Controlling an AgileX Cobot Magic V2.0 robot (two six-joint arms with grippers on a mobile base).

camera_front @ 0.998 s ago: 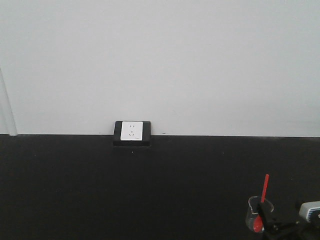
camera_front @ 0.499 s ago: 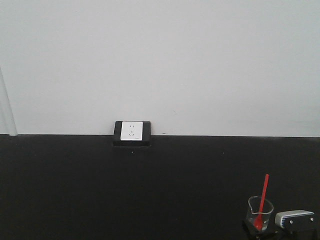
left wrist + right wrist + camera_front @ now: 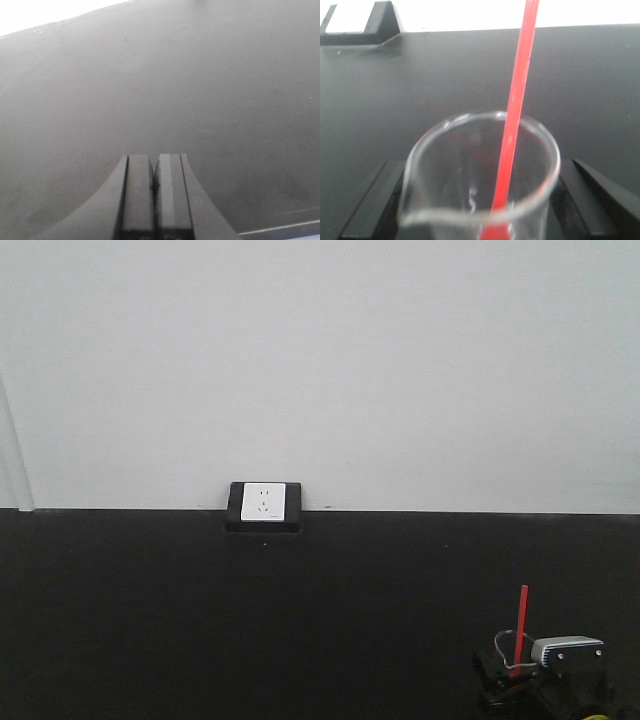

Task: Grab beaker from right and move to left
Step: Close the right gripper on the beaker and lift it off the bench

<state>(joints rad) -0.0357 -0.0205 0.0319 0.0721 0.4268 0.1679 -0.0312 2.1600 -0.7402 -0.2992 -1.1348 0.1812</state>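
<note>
The beaker (image 3: 451,172) is clear glass with a red spoon (image 3: 518,95) leaning inside it. It fills the space between the black fingers (image 3: 372,202) of my right gripper (image 3: 482,167), which press on both of its sides. In the front view the right gripper (image 3: 508,687) is at the bottom right. There only the beaker's rim (image 3: 505,668) and the spoon handle (image 3: 520,625) show above it. My left gripper (image 3: 155,159) is shut with nothing in it, above the bare black tabletop (image 3: 150,80).
A white wall socket on a black block (image 3: 264,506) stands at the back edge of the black table (image 3: 200,620), against a white wall. The same block (image 3: 357,17) shows at the top left of the right wrist view.
My right arm has moved left to the beaker. The beaker still sits about as high in the front view, mostly hidden behind the gripper.
</note>
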